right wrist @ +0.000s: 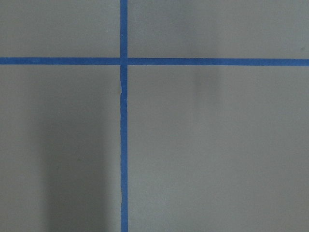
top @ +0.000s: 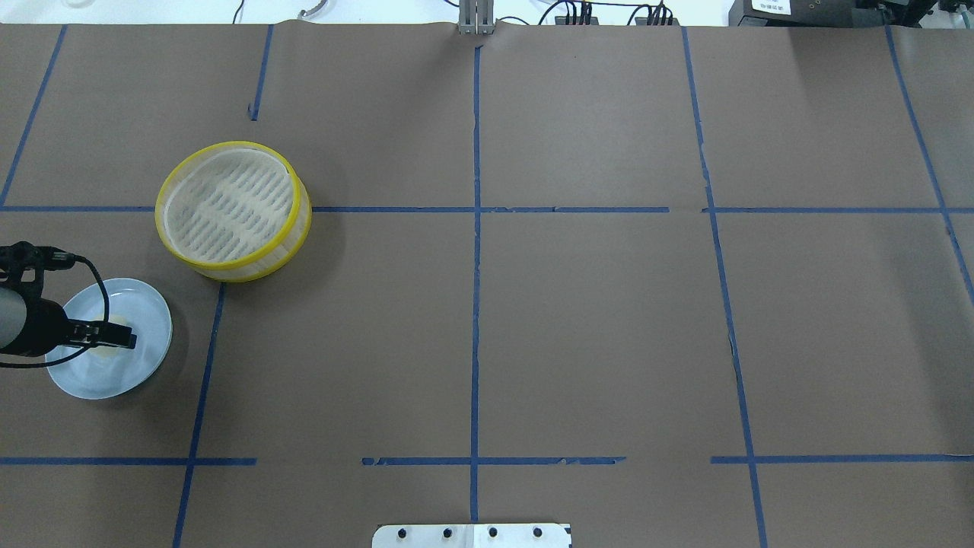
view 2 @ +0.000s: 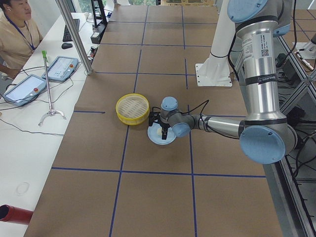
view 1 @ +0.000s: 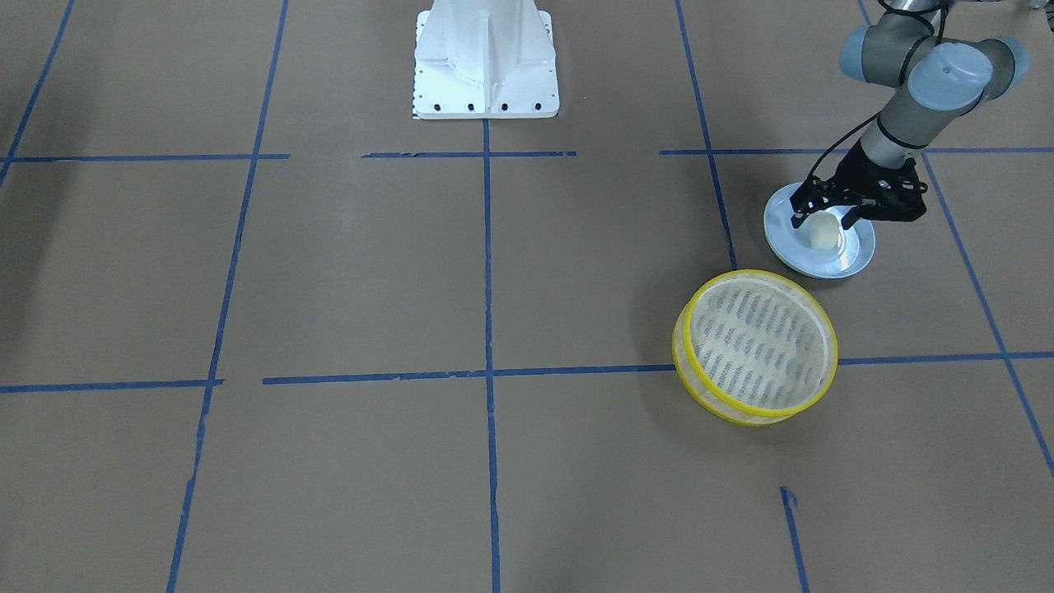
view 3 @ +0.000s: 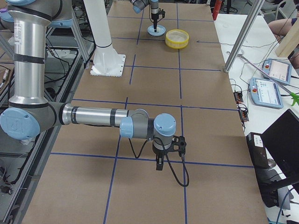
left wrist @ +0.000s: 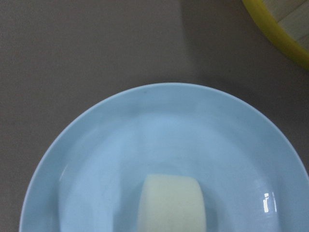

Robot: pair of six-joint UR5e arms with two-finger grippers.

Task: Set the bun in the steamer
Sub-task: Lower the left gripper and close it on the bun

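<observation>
Bun (view 1: 823,233) sits about mid-plate on the pale blue plate (view 1: 856,257) and is not in the steamer (view 1: 680,346) yet. The steamer stands just beside the plate on the tabletop (view 1: 370,272), on the side away from the robot's base. It is rim up, its slotted base bare, w/ nothing in it.

Left pincer (view 1: 823,221) is down over the plate w/ its jaws spread, one on either side of the bun. The front view shows a sliver of gap on each side, so it reads as open and gripping nothing. The left wrist view has the bun low in frame, the plate under it and a bit of yellow rim at top right.

Right pincer (view 3: 159,163) hangs over bare tabletop well apart from all this. It shows only in a side view, so I can't tell if it's open or closed.

Progress, as I judge it: approach done, grasp not made. Left to do — close on the bun, lift it clear of the plate, carry it over the yellow rim, lower it onto the slotted base, release. Early stage, then — none of the actual placement is done.
</observation>
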